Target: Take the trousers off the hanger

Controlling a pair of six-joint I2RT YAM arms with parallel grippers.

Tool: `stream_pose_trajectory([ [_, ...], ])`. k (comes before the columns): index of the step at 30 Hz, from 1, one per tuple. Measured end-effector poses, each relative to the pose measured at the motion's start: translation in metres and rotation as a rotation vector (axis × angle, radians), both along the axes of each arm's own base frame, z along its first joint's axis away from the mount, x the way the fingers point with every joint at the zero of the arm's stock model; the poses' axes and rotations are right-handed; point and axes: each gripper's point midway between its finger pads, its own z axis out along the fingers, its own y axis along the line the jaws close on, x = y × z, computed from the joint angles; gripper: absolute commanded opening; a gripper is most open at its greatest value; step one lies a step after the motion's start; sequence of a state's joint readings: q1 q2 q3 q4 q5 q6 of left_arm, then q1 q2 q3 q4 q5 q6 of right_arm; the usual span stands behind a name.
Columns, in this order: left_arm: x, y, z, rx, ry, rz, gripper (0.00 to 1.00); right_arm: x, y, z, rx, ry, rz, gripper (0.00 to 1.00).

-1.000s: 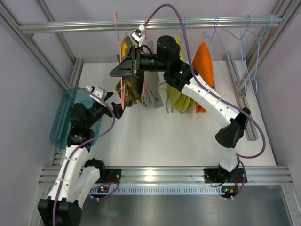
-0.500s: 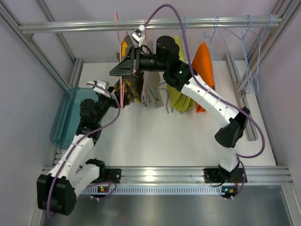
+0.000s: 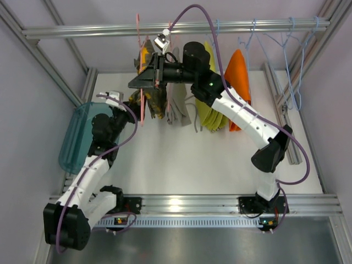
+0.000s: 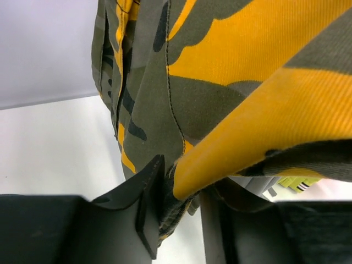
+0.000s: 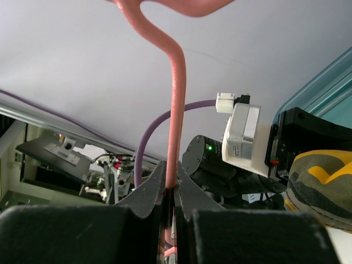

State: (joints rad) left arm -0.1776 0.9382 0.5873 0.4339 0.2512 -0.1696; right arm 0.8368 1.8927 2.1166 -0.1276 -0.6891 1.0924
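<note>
Camo trousers [image 4: 264, 66] matt twill cloth, pink hanger [image 5: 175, 99] smooth semi-gloss plastic, left end effector [image 4: 180, 184] matt blk plastic

No writing, label, brand, number or sign can be read in any view. The camouflage trousers [image 4: 220, 82] show only their yellow and dark print, and the pink hanger [image 5: 175, 110] is plain.
</note>
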Motion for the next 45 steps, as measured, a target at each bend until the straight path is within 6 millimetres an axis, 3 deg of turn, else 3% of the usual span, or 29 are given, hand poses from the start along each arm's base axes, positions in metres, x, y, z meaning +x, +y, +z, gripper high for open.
stream_pose_trajectory([
  [7,0.001,0.014,0.006,-0.034,0.017,0.020,0.10,0.002,-0.001,0.000,-0.001,0.001,-0.002,0.00],
  [8,0.001,0.016,0.008,-0.039,0.019,0.024,0.01,0.002,-0.001,0.000,-0.001,0.001,-0.002,0.00],
  [21,0.006,0.014,0.049,-0.233,0.073,0.019,0.00,-0.002,0.000,-0.005,0.005,-0.026,0.033,0.00],
  [24,0.003,0.012,0.073,-0.307,0.077,0.008,0.00,-0.001,0.001,-0.016,-0.012,-0.023,0.039,0.00],
  [27,-0.005,0.010,0.109,-0.368,0.049,-0.008,0.00,0.001,0.002,-0.026,-0.031,-0.014,0.039,0.00],
  [33,-0.036,0.014,0.171,-0.447,-0.016,-0.018,0.00,0.002,0.001,-0.041,-0.050,-0.025,0.065,0.00],
  [42,-0.058,0.026,0.240,-0.540,-0.056,0.025,0.00,-0.002,-0.014,-0.054,-0.035,-0.086,0.101,0.00],
  [45,-0.064,0.032,0.271,-0.565,-0.109,0.041,0.00,0.000,-0.018,-0.064,-0.048,-0.109,0.097,0.00],
])
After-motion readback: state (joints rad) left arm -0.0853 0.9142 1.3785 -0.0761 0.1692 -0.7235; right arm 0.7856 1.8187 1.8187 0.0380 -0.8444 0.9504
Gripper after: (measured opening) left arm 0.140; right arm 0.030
